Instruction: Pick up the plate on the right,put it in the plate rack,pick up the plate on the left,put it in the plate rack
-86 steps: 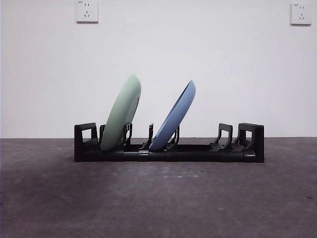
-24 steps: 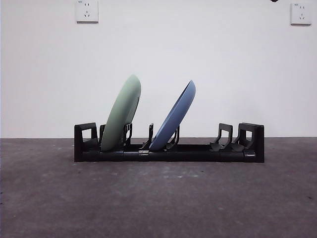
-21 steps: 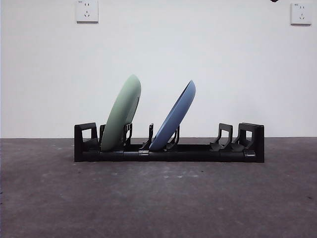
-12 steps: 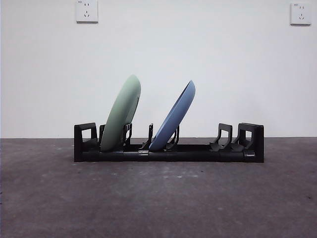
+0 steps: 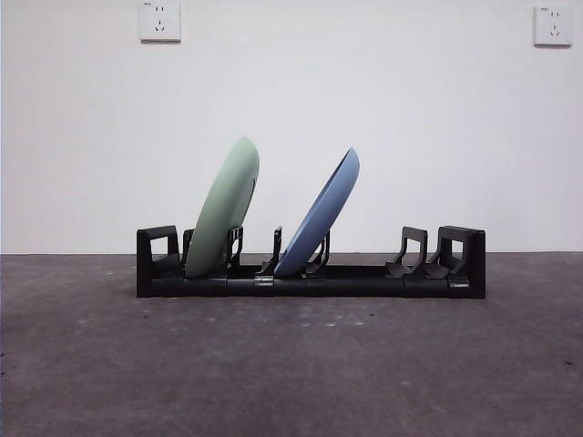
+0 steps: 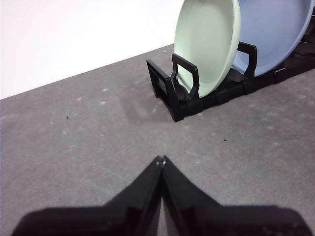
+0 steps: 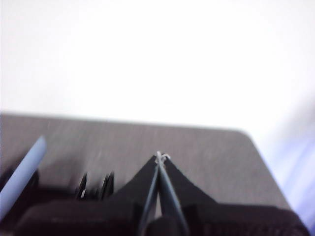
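Even, bright light; front view sharp, right wrist view blurred and washed out.

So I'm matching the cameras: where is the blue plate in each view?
Front view: blue plate leans in the plate rack, mid-picture.
Left wrist view: upper right, behind the green plate.
Right wrist view: blurred blue edge at far left.
Shared landmark: the rack.

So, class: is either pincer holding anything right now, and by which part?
Nothing is held. The left pincer and right pincer are both shut on nothing; the pale green plate and blue plate stand in the black plastic rack.
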